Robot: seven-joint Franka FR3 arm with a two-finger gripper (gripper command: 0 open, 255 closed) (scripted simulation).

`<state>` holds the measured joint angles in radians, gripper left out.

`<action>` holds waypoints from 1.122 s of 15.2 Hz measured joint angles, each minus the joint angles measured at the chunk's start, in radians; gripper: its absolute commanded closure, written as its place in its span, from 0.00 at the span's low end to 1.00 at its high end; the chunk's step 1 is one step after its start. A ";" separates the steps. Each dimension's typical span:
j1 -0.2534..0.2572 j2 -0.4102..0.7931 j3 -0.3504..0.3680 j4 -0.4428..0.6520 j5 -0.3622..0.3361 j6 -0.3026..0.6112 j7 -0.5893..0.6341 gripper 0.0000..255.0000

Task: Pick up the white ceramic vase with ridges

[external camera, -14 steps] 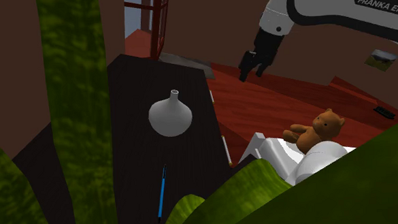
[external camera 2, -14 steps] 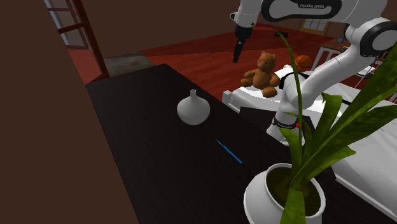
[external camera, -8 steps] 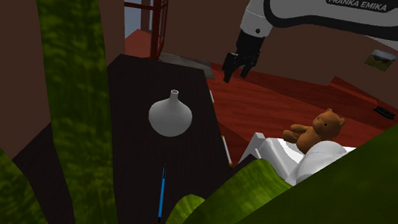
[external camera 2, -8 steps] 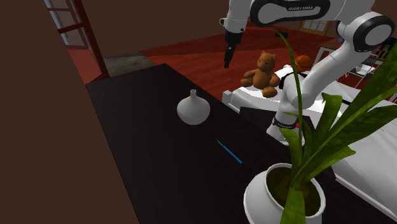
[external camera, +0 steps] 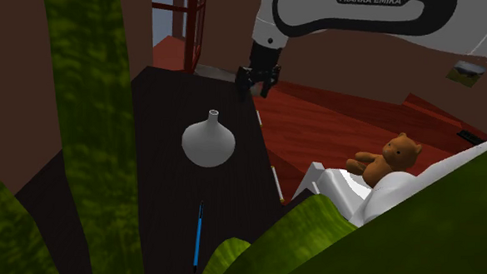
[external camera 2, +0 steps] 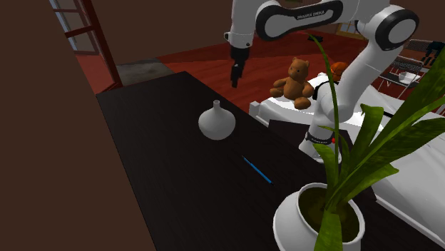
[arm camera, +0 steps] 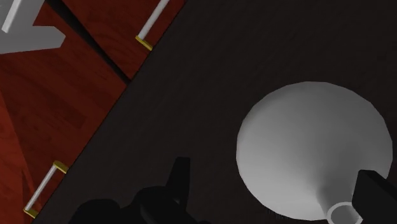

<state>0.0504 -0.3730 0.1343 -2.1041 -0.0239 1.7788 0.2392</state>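
Currently the vase (external camera: 209,141) is seen upright on the dark table (external camera: 153,102), left of centre in the shoulder view and near the table's right-hand edge. It is rendered plain light grey, with a round belly and a narrow neck; ridges cannot be made out. In the second exterior view it is recorded just above centre.

The gripper (external camera: 256,91) is noted in the air at upper centre of the shoulder view, above and right of the vase, over the table's far edge and clear of the vase. In the wrist view its fingers (arm camera: 180,181) are spread wide and nothing is clasped. The vase is seen there from above, its neck close to one finger.

A blue pen (external camera: 198,235) is laid flat on the table at lower centre of the shoulder view, well apart from the vase. A brown bear (external camera: 388,159) is seated on white furniture at the right, in front of a red floor (external camera: 333,129). Green leaves (external camera: 92,137) are spread over the left and bottom of that view. A white pot (external camera 2: 314,217) is logged at lower right of the second exterior view.
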 measured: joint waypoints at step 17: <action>0.037 0.316 0.068 0.125 0.007 0.165 0.083 1.00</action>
<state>0.0874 -0.0571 0.2021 -1.9792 -0.0173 1.9438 0.3226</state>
